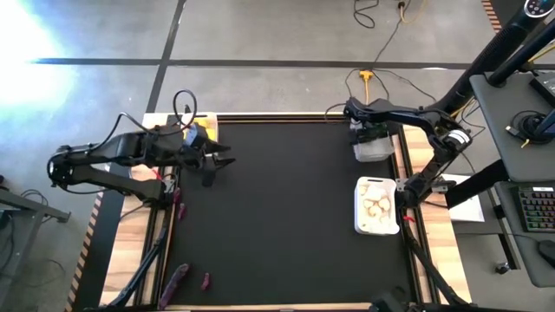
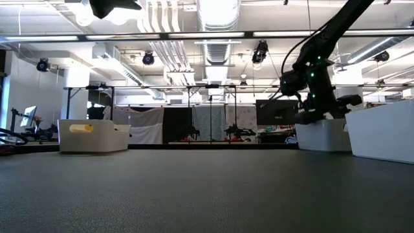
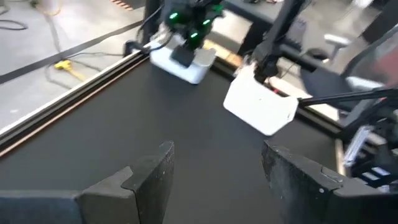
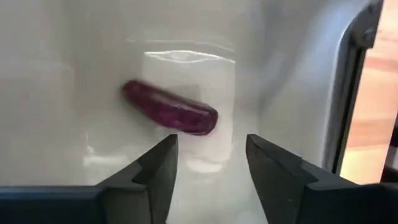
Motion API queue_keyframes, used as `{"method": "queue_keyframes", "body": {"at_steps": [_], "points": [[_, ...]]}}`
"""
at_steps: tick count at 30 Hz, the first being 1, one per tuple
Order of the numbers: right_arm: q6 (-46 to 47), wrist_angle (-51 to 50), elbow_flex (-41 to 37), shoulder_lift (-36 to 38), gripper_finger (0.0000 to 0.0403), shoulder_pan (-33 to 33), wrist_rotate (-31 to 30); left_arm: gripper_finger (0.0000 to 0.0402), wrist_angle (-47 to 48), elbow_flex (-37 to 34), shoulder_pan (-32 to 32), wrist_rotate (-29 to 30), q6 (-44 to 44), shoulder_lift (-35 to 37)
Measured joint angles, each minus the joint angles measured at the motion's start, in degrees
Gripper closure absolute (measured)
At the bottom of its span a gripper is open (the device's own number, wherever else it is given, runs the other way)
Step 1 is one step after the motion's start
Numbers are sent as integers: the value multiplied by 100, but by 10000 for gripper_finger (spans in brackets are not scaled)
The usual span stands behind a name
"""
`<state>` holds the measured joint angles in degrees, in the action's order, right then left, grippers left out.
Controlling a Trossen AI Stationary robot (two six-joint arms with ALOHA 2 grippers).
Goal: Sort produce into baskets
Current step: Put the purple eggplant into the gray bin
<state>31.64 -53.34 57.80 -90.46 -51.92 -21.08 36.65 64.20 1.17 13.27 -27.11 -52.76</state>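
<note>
My right gripper (image 1: 368, 135) hangs open over the far right basket (image 1: 376, 151). In the right wrist view its fingers (image 4: 208, 149) stand above a dark purple eggplant piece (image 4: 169, 115) that lies on the basket's white floor (image 4: 62, 74); they do not touch it. A second basket (image 1: 358, 208) nearer on the right holds white garlic bulbs (image 1: 377, 206). A third basket (image 1: 209, 126) at the far left holds several yellow fruits (image 2: 81, 128). My left gripper (image 1: 215, 166) is open and empty beside that basket, above the mat (image 3: 217, 162).
Purple eggplant pieces lie at the table's left edge: one large (image 1: 176, 279) and one small (image 1: 205, 280) near the front, another (image 1: 182, 208) farther back. The black mat (image 1: 286, 217) lies between the baskets. Desks and cables stand beyond the right edge.
</note>
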Motion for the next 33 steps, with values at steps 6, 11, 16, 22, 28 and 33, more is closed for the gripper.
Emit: {"method": "queue_keyframes", "body": {"at_steps": [6,11,16,22,28,33], "points": [[-223,24,0,698,197,0,3,178,800,80,4,134,-217,-49],[-307,27,0,1510,196,113,47,178,1896,-182,4,116,-838,-254],[-365,211,0,2461,195,590,501,178,3224,-568,4,-396,-1678,-570],[-310,978,0,3416,195,1602,1213,178,3603,-1345,2,-1597,-2292,-1037],[-259,1932,0,3851,195,2695,1228,181,3577,-2048,4,-2230,-2152,-1778],[-297,2356,4,3813,195,3246,1206,194,3512,-2081,22,-2610,-1671,-2638]]}}
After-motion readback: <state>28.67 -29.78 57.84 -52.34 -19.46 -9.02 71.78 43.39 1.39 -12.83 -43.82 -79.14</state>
